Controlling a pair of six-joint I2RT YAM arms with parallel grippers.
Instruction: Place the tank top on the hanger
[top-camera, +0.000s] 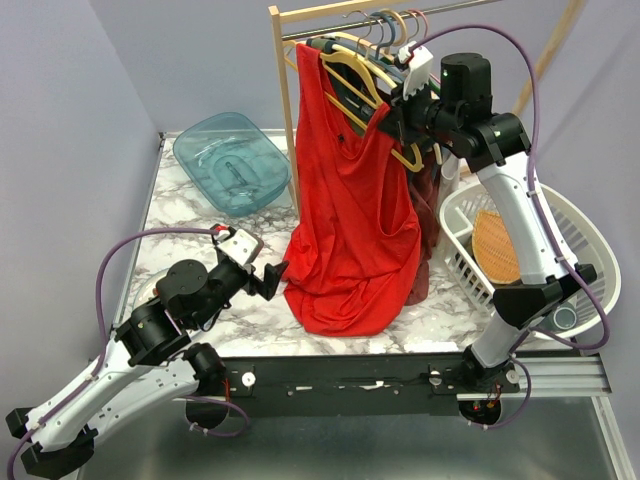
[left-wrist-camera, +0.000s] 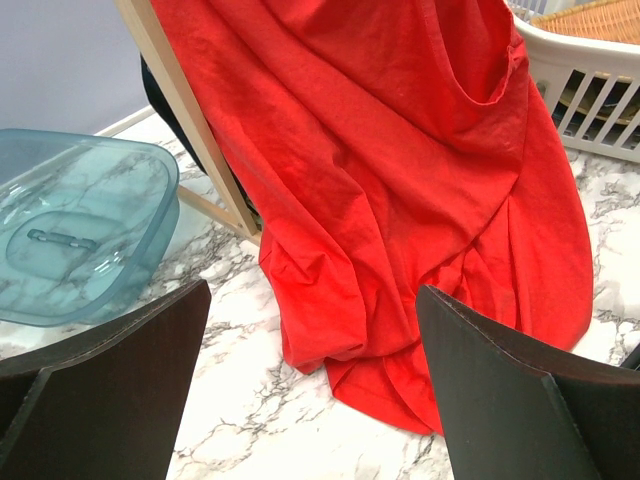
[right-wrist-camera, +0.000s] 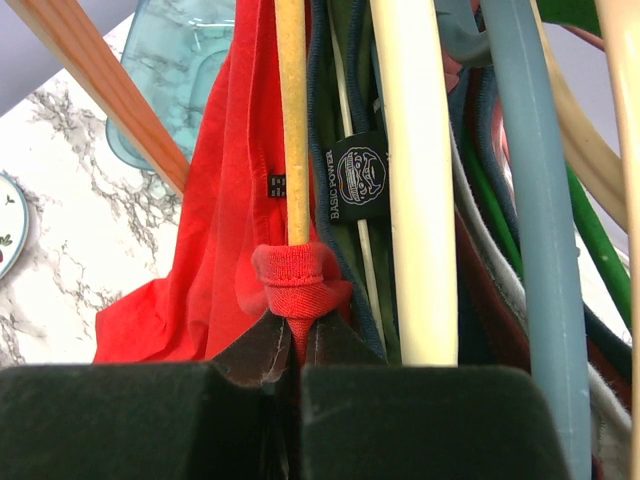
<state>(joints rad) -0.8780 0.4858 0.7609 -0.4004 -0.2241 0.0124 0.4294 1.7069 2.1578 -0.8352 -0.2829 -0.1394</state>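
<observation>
- While my right hand (right-wrist-camera: 297, 345) clamps a fold of the tank top (top-camera: 350, 230) at the hanger (right-wrist-camera: 291, 120), its hem pools on the desk (top-camera: 175, 210).
- My left hand (left-wrist-camera: 312, 330) stands wide, holding nothing.

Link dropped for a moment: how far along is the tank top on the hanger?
Done: the tank top hangs from the hanger on the rack, one strap apparently over it. In hand: the right end effector is shut on the other strap, bunched against the hanger's arm. Remaining: seat that strap and release; the left end effector hovers open by the hem.
</observation>
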